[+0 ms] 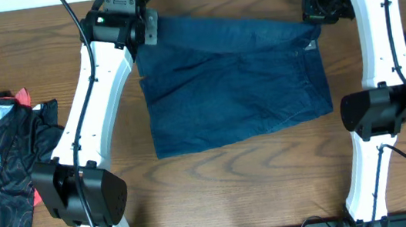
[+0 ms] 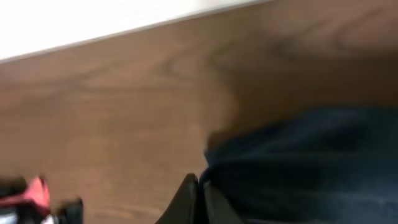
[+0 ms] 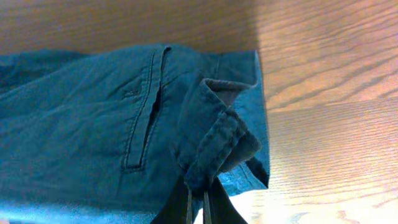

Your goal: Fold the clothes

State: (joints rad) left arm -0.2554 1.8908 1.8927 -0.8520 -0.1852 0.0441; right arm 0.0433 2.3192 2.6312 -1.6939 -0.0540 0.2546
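Overhead, the navy clothes (image 1: 234, 79) lie spread at mid-frame. At their upper right corner the right gripper (image 3: 198, 191) is clenched on a bunched fold. At their upper left corner the left gripper (image 2: 199, 190) is clenched against the cloth, hold unclear.

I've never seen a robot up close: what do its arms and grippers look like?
The left arm and right arm have white shells, black joints and thin black cables. The left gripper and right gripper each end in two dark tapered fingers.
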